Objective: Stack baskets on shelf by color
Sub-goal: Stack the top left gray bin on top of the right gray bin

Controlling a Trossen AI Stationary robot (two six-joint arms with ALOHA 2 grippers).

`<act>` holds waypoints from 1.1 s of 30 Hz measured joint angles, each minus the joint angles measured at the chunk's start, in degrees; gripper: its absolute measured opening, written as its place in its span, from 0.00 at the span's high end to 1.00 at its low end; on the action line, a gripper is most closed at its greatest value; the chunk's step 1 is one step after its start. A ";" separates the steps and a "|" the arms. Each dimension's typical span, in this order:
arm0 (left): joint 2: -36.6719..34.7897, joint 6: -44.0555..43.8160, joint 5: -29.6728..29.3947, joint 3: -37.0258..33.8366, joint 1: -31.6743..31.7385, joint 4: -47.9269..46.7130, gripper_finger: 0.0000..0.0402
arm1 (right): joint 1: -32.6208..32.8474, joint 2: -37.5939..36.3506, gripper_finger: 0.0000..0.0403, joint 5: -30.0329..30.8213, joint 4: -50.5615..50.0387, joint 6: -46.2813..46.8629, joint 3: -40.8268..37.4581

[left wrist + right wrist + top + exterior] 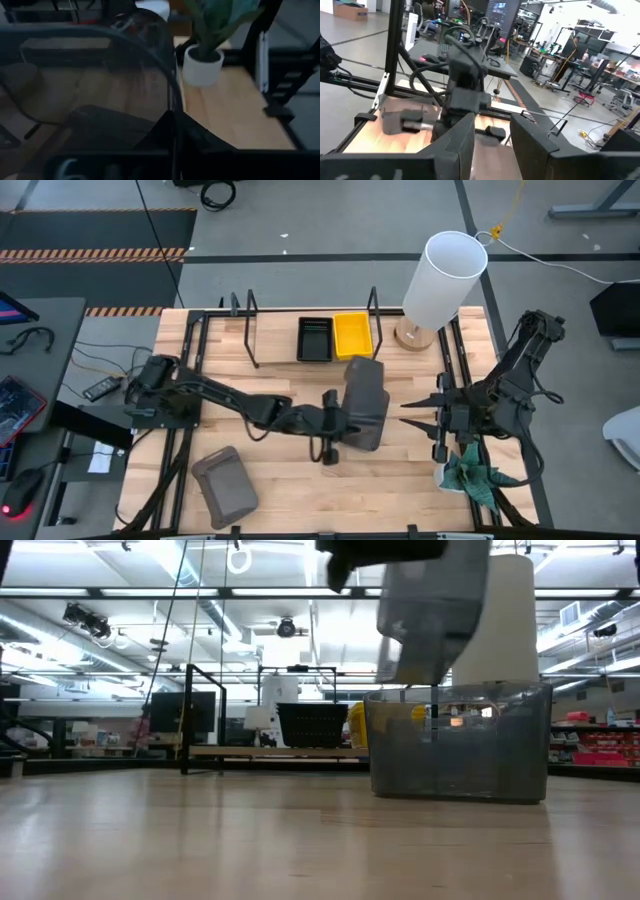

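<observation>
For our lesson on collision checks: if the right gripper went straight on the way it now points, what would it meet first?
Most likely the gray basket that the left gripper holds, straight ahead of the open right gripper. Their heights are unclear, so it might miss.

Overhead layout: the shelf [280, 340] spans the table's far edge, with two baskets [333, 337] side by side on its right half and a lamp [437, 285] just beyond its right end. At table centre the left gripper [335, 423] holds one basket [364, 385] above another [458, 745] standing on the table; a third basket [224, 484] lies near the front-left edge. The right gripper [425, 413] sits at the right, above a potted plant [470, 470] at the front-right corner
</observation>
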 joint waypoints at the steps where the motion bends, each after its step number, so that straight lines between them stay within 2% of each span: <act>1: 1.20 0.99 0.03 2.25 0.17 -2.48 0.97 | 0.02 0.00 0.68 -0.02 0.02 -0.03 0.00; 8: 8.94 3.15 0.89 18.08 0.42 -27.28 0.97 | 0.02 0.00 0.68 -0.12 0.00 0.12 0.00; 13: 11.91 3.07 4.53 25.44 0.41 -37.61 0.97 | 0.02 0.02 0.68 -0.19 -0.02 0.12 0.00; 18: 12.62 3.05 5.24 26.32 0.41 -43.78 0.97 | 0.02 0.02 0.68 -0.20 -0.02 0.16 0.02; 25: 12.62 2.63 5.39 26.34 -0.02 -46.05 0.97 | -0.10 0.02 0.68 -0.21 2.19 -1.28 -0.99; 33: 12.62 0.52 6.71 26.35 -0.02 -52.92 0.97 | -0.13 0.02 0.68 -0.20 2.58 -1.52 -1.05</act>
